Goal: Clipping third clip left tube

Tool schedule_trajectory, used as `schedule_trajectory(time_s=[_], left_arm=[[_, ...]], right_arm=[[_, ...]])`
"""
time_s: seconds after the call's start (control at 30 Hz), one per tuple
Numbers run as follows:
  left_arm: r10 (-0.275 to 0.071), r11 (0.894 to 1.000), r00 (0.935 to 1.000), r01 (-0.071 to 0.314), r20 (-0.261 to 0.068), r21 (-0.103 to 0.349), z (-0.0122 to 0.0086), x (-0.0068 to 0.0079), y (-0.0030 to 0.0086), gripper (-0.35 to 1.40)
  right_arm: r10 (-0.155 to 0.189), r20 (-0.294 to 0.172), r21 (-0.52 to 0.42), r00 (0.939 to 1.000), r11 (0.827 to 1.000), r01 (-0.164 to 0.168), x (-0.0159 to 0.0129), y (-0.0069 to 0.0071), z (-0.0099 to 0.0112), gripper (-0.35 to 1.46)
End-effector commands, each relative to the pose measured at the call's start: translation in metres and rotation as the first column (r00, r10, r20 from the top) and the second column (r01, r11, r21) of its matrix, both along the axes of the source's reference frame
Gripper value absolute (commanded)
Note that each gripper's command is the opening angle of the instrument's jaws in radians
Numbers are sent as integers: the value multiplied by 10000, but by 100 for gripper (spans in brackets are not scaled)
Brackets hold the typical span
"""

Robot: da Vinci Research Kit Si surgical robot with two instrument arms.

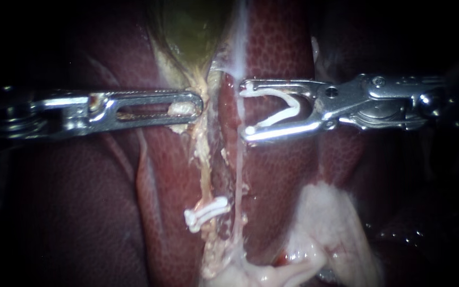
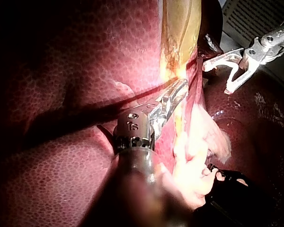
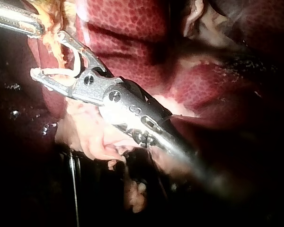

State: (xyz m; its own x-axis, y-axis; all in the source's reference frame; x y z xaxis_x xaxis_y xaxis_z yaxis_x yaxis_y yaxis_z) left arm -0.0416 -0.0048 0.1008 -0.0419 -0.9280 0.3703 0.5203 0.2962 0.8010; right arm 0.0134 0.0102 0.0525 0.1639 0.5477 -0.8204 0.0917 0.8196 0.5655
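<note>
The left tube (image 1: 204,159) is a ragged yellowish cord that runs down from the gallbladder (image 1: 195,32), just ahead of the right instrument's tips and not yet between them. Further along the tube, well below both instruments, a placed clip (image 1: 206,211) already sits across it. I cannot tell whether that is one clip or two lying close together.

The right instrument (image 1: 246,109) has its jaws spread wide. They cradle the loaded clip (image 1: 274,109), one white leg against each jaw, so the clip's mouth gapes toward the tube. A thin pale strand (image 1: 237,170) passes right at the jaw tips, and I cannot tell whether it touches them.

Opposite, the left instrument (image 1: 197,103) has its slotted jaws pressed together on pale tissue (image 1: 183,109) at the tube's upper end, close under the gallbladder. That grip probably pulls the tube taut and away from the liver (image 1: 277,48), so that a bare stretch faces the open clip.

I judge the clip is aimed but not yet around the tube. The jaws need to advance so that they straddle only the tube, not the strand.
</note>
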Motion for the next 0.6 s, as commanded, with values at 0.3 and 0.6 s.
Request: schedule_trajectory(time_s=[0.3, 0.6], left_arm=[[62, 10000, 10000, -62, 56, 46, -6, 10, 4, -16], [-59, 9999, 10000, 59, -4, 136, -26, 37, 22, -16]], right_arm=[[-4, -4, -3, 10000, 10000, 4, 0, 0, 0, 60], [2, -7, -8, 10000, 10000, -2, 1, -1, 0, 60]])
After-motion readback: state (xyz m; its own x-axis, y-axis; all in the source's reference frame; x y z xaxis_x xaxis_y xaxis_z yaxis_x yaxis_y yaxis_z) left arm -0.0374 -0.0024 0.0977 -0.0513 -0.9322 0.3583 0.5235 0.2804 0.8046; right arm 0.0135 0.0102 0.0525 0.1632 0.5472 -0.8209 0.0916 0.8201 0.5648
